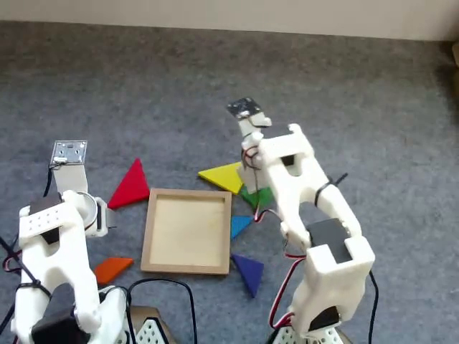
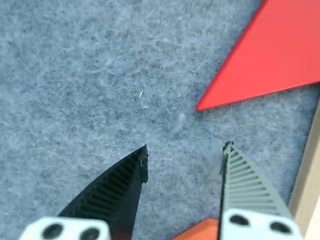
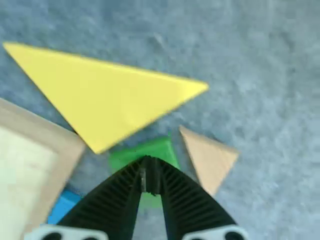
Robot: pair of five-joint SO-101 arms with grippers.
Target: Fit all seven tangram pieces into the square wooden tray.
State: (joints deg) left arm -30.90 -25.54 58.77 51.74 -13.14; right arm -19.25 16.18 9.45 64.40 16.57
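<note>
From my station I can read no writing, label, number or sign anywhere, the wooden tray (image 1: 149,229) included.

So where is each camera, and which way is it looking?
High view: above the grey carpet, looking down on the tray; left arm and right arm show.
Left wrist view: on the left arm, looking down at the red triangle; the open left claw shows.
Right wrist view: on the right arm, looking down at the yellow triangle and green piece; the shut right claw shows.
Shared: the high view shows the red triangle and yellow triangle too.
</note>
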